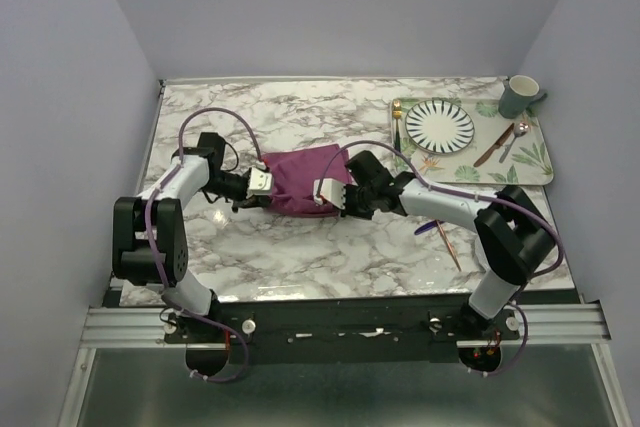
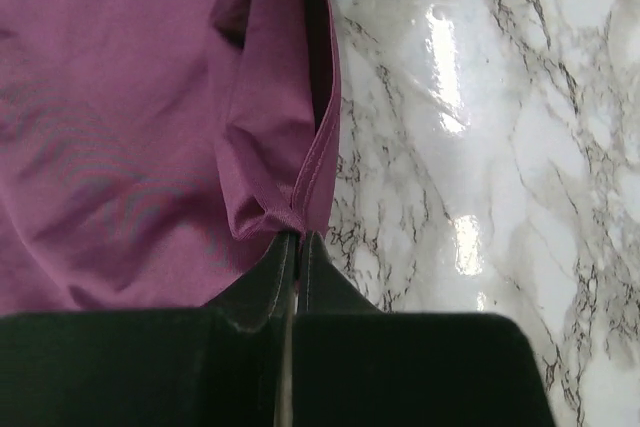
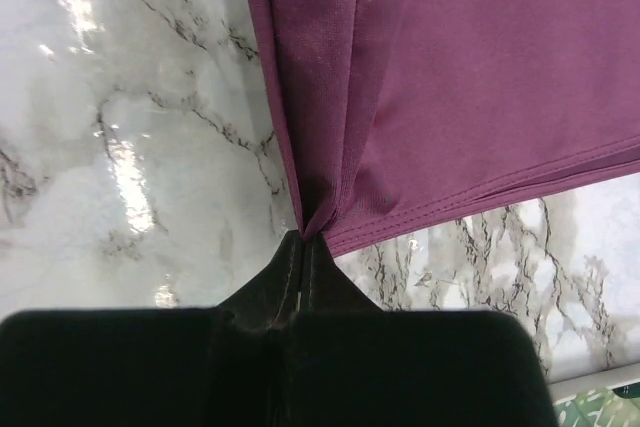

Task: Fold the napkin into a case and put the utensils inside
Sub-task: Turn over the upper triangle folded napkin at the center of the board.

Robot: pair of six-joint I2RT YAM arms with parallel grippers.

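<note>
Right, folding step in hand, utensils not yet touched. The napkin (image 1: 300,179) lies bunched and partly doubled over, left of the tray (image 1: 530,162) and well apart from it. The left gripper (image 2: 296,239) is clenched on the napkin's hem at the side farthest from the tray. The right gripper (image 3: 302,239) is clenched on gathered cloth at the side nearest the tray. Both pinch right at the fingertips, a thin bite.

No case shape yet, so I'd call it early-to-mid fold. The copper fork (image 1: 450,244) and blue knife (image 1: 427,227) lie on the marble on the near side of the tray, beside the right arm.

Next move, as I judge it: carry both pinched edges over together and evenly, then lay them flat under light tension. Risk — matte woven cloth, shallow grip, could slip out.
</note>
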